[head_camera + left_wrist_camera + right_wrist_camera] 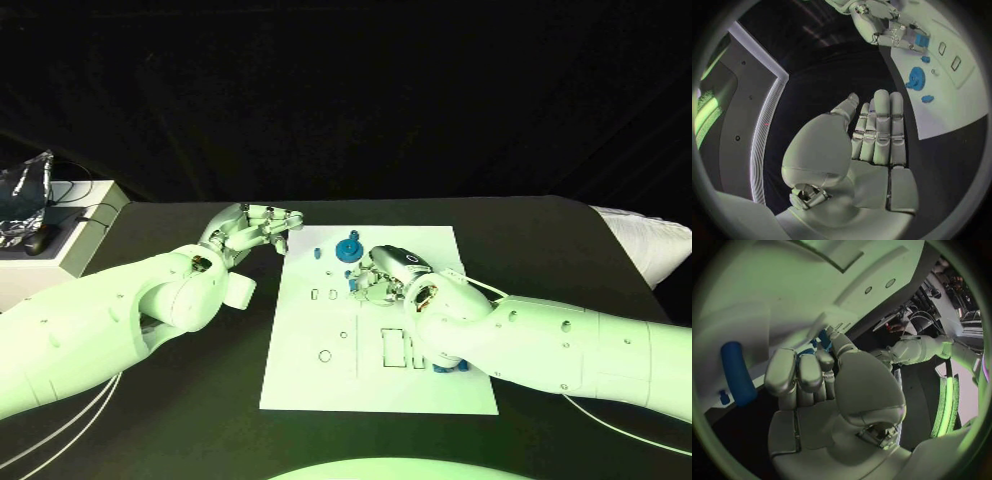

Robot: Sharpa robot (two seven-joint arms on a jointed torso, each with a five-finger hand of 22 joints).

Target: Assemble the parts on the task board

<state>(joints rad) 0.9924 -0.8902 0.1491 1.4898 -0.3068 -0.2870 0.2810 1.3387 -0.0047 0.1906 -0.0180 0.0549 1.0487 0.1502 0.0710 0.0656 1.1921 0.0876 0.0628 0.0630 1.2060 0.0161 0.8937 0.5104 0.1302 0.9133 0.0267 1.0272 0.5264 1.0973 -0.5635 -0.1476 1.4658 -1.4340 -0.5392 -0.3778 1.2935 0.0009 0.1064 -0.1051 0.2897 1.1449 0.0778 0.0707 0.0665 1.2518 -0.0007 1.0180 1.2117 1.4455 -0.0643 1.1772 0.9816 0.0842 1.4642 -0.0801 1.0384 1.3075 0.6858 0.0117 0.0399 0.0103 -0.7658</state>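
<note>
Right hand (826,385) pinches a blue part (823,340) over the task board (433,390) — left hand (873,135) flat, fingers together, holding nothing.

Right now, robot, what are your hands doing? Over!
Left hand open, empty, beside the task board. Right hand over the board, pinching a small blue part. Blue gear lies on the board just beyond it. Nothing in the way.

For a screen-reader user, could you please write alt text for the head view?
The robot's right hand works over the white rectangular task board on the black table, beside a round blue gear-like part. Its left hand hovers empty off the board's far left corner.
</note>
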